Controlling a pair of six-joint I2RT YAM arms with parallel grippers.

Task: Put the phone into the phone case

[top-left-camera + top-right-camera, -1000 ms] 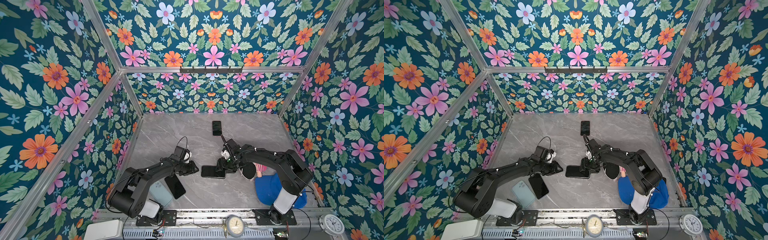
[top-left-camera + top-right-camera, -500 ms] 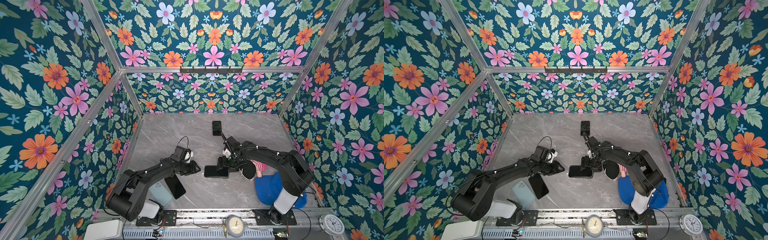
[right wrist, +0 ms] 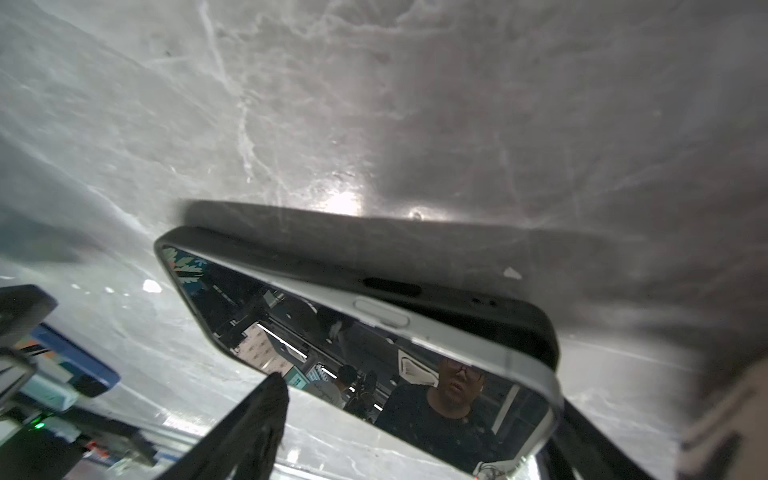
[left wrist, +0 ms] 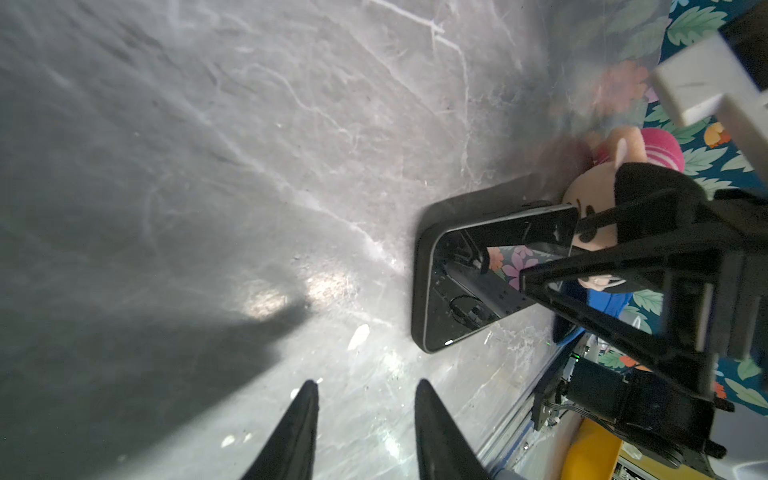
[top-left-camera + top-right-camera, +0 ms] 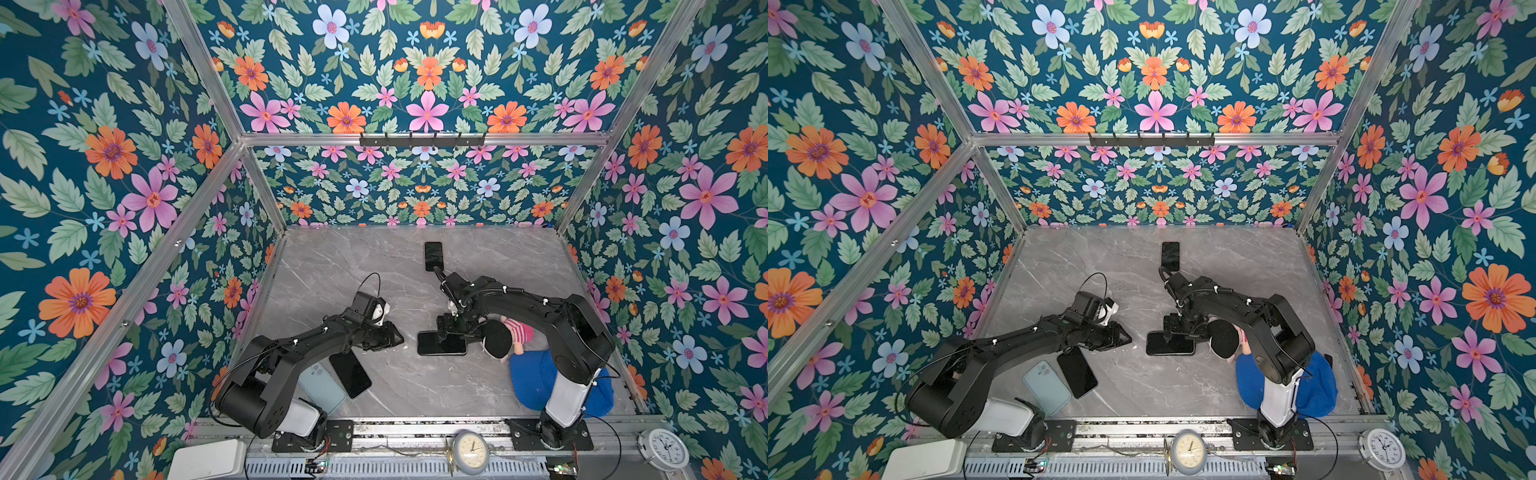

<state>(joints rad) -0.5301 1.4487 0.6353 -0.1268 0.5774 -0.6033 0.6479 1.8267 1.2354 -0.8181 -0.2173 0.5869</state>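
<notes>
A black phone (image 5: 441, 344) (image 5: 1170, 343) lies screen up on a black phone case (image 3: 457, 286) near the middle of the table. In the right wrist view one end of the phone (image 3: 374, 345) sits in the case, while its silver-edged other end stands raised above the case wall. My right gripper (image 5: 451, 328) (image 3: 422, 399) hangs just over it, open, with its fingers wide on either side of the phone. The left gripper (image 5: 399, 338) (image 4: 365, 384) stays low over the table, left of the case (image 4: 419, 291), open and empty.
A doll (image 5: 505, 336) with black hair and a blue cap (image 5: 536, 382) lie right of the case, under the right arm. A second black phone (image 5: 351, 374) and a pale blue phone-shaped thing (image 5: 322, 386) lie front left. Another phone (image 5: 433, 256) lies far back.
The right gripper's jaws have spread wider around the phone. Phone and case have slid a little to the right. The left arm has barely moved.
</notes>
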